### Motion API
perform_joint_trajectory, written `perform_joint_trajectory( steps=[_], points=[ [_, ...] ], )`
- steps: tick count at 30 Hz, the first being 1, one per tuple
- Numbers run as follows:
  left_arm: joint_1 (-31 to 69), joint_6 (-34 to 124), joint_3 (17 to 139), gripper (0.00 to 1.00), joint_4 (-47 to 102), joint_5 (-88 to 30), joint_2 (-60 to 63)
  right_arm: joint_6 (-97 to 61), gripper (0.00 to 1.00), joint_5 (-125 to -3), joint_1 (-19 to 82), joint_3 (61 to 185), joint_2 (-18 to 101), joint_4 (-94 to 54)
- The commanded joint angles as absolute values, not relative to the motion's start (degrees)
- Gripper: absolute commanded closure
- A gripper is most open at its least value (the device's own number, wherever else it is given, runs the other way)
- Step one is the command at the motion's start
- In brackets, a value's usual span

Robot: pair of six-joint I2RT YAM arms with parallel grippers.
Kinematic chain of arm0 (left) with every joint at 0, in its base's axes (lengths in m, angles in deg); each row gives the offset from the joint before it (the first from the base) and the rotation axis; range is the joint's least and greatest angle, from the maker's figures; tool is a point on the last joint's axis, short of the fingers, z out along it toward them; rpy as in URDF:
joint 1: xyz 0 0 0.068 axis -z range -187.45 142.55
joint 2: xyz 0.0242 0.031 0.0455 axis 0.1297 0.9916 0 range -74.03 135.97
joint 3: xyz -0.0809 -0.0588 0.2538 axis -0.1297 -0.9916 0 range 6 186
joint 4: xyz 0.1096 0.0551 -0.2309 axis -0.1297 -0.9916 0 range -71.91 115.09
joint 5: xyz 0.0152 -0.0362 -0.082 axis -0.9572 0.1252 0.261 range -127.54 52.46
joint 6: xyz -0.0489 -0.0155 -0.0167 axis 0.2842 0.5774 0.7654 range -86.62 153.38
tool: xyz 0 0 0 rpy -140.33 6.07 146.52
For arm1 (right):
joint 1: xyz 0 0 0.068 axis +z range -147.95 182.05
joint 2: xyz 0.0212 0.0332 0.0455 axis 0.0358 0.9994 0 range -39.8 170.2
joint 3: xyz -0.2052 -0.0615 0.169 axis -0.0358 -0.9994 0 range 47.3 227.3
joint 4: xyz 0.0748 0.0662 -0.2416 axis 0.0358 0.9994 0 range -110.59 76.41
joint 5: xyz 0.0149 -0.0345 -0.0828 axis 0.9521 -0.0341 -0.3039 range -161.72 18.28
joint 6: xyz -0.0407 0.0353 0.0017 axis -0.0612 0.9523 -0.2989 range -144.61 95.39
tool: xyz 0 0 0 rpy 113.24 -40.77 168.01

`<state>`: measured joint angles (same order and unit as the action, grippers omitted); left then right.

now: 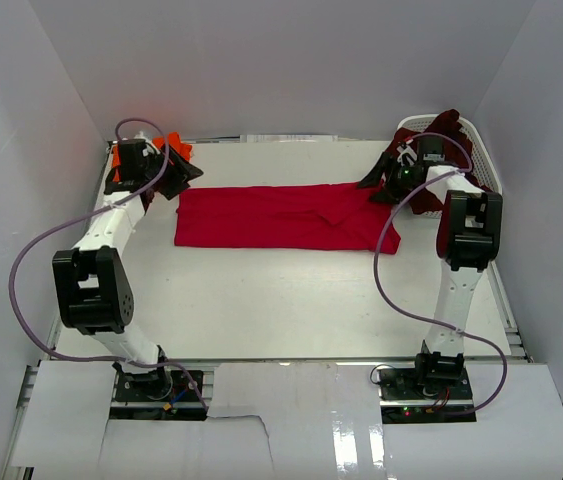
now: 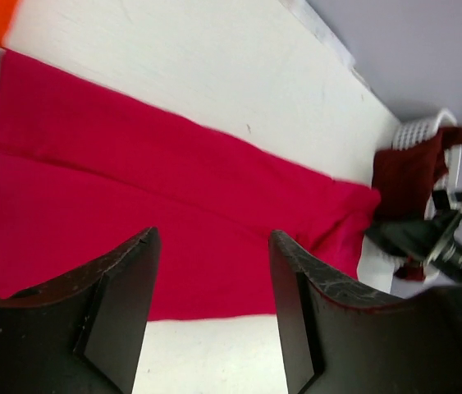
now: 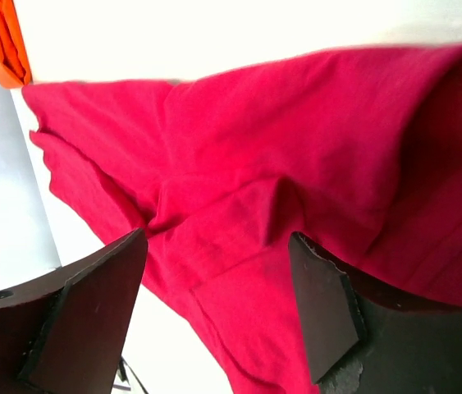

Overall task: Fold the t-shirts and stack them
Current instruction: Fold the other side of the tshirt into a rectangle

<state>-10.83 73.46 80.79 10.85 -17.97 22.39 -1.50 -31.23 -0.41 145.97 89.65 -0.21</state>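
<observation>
1. The crimson t-shirt lies spread in a long band across the far half of the table, with a raised crease near its right end.
2. The left gripper hangs over the shirt's left end, jaws spread wide and holding nothing.
3. The right gripper hangs over the shirt's right end, jaws also wide apart and empty.
4. The orange t-shirt sits folded at the far left corner, just beyond the left gripper.
5. The maroon t-shirt drapes out of the white basket at the far right.
</observation>
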Motion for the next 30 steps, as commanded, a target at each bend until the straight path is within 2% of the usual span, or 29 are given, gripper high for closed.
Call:
perform_joint_trajectory(
  steps=[1, 7, 12, 19, 23, 24, 25, 26, 29, 30],
  points=[
    [-7.9, 67.67, 79.13, 0.34, 14.81, -14.87, 18.08, -2.29, 0.24, -30.41, -0.15, 143.72, 83.44, -3.81],
    [-0.34, 62.04, 80.09, 0.36, 14.99, -9.43, 22.11, -6.05, 0.23, -34.0, 1.17, 139.23, 77.63, -1.36],
    [3.34, 61.51, 82.37, 0.42, 14.28, -3.8, 30.01, -10.19, 0.23, -37.96, 4.94, 135.73, 73.34, 2.35],
    [10.38, 62.12, 84.75, 0.47, 14.02, -5.9, 34.86, -12.05, 0.25, -39.47, 9.7, 129.66, 70.86, 3.93],
    [13.11, 63.53, 85.98, 0.63, 14.98, -5.56, 36.71, -9.85, 0.26, -37.44, 12.07, 125.44, 69.37, 0.77],
    [13.29, 63.7, 86.59, 0.68, 14.99, -5.29, 37.06, -9.93, 0.26, -37.7, 12.42, 125.61, 69.54, 1.03],
    [13.46, 64.05, 86.77, 0.81, 14.99, -4.94, 37.76, -9.85, 0.26, -37.62, 12.95, 126.05, 69.98, 1.55],
    [13.64, 64.23, 87.04, 0.86, 15.25, -4.15, 38.11, -9.76, 0.26, -37.79, 13.12, 126.22, 70.24, 1.82],
    [14.25, 64.76, 88.27, 1.0, 15.42, -3.36, 39.52, -9.41, 0.27, -37.79, 13.74, 126.23, 70.86, 1.3],
    [14.6, 64.67, 88.7, 1.0, 15.42, -2.92, 40.05, -8.89, 0.27, -37.79, 13.92, 126.23, 71.03, 0.94]
  ],
)
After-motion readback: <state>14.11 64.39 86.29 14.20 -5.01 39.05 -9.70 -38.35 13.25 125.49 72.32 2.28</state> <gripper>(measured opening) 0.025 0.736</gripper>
